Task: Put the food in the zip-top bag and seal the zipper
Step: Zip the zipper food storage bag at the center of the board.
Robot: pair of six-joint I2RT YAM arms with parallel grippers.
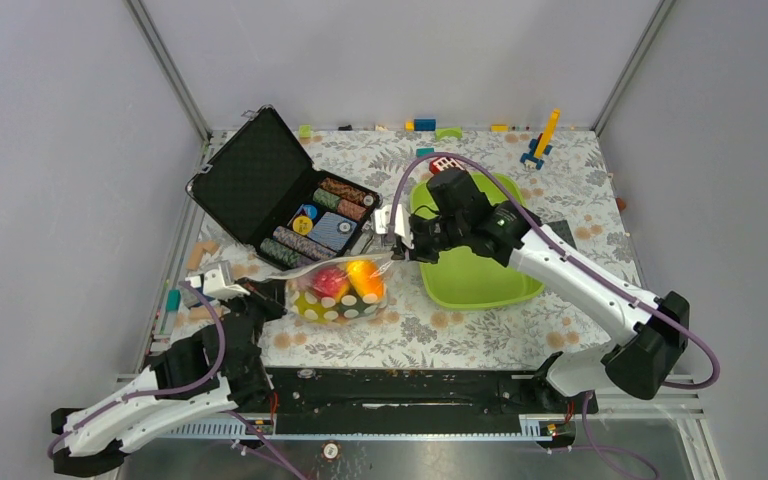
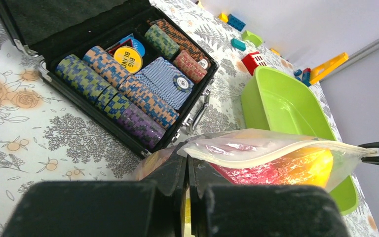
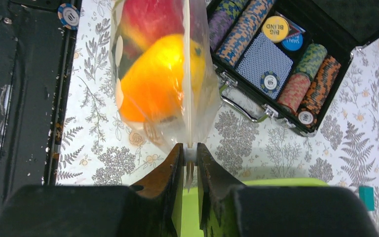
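The clear zip-top bag (image 1: 338, 292) lies on the flowered table between my two arms, stretched lengthwise. Inside it I see food: an orange mango (image 3: 153, 84) and a red fruit (image 3: 148, 19). My left gripper (image 1: 278, 300) is shut on the bag's left corner (image 2: 187, 160). The whitish zipper (image 2: 246, 164) runs along the bag's mouth edge to my right gripper (image 1: 392, 250). In the right wrist view that gripper (image 3: 190, 150) is shut on the small white slider tab (image 3: 190, 156) at the bag's end, over the tray rim.
An open black case of striped poker chips (image 1: 290, 205) lies just behind the bag. The lime-green tray (image 1: 475, 270) sits to the right, under my right arm. Small toy blocks (image 1: 538, 140) line the back edge. One loose chip (image 3: 69, 15) rests at the table's near edge.
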